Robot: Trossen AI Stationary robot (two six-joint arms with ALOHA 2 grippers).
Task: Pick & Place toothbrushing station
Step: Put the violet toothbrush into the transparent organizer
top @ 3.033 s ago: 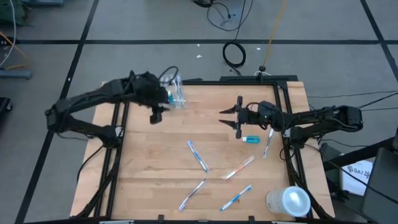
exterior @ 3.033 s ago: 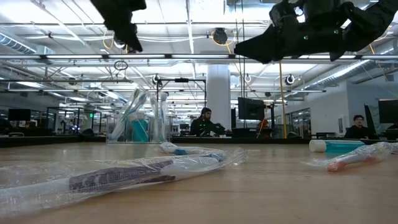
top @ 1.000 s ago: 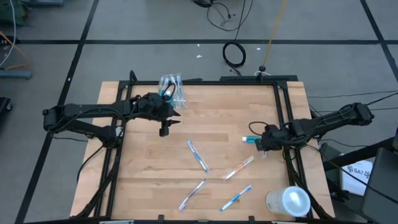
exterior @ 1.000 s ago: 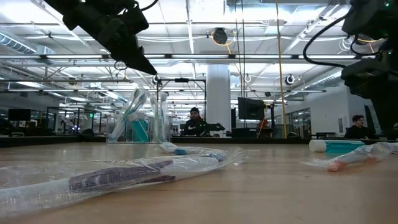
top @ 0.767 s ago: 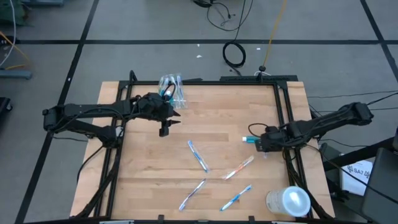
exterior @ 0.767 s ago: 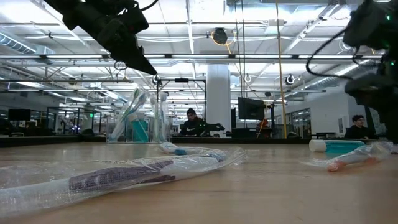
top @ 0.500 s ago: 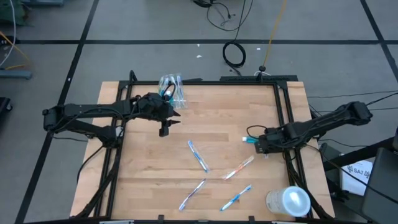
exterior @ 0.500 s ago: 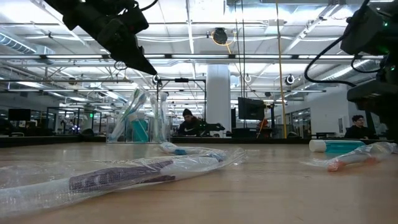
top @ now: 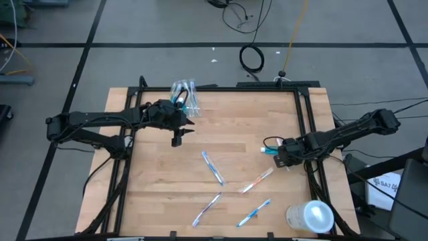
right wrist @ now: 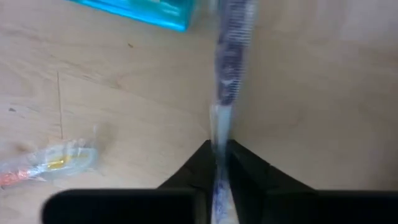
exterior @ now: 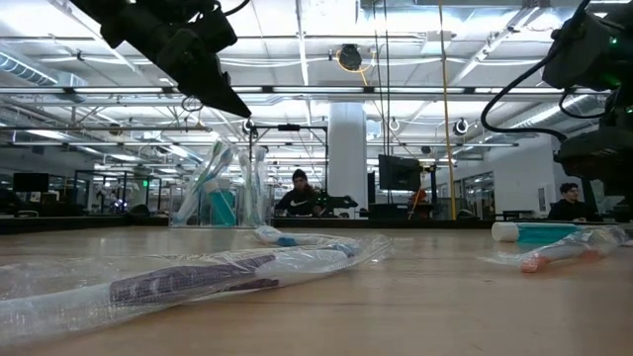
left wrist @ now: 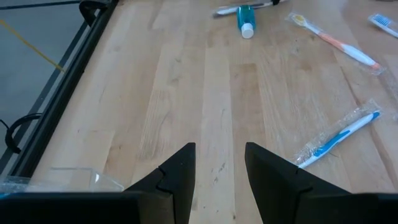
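Toothbrush (right wrist: 231, 56) in its clear wrapper sits pinched between my right gripper's (right wrist: 217, 155) closed fingers in the right wrist view, at the table's (top: 234, 130) three o'clock edge, a teal toothpaste tube (right wrist: 140, 9) just beside it. From above, my left gripper (top: 179, 134) hangs near the clear cup (top: 186, 98) at eleven o'clock. In its own wrist view, the fingers (left wrist: 180, 171) stand apart, holding nothing.
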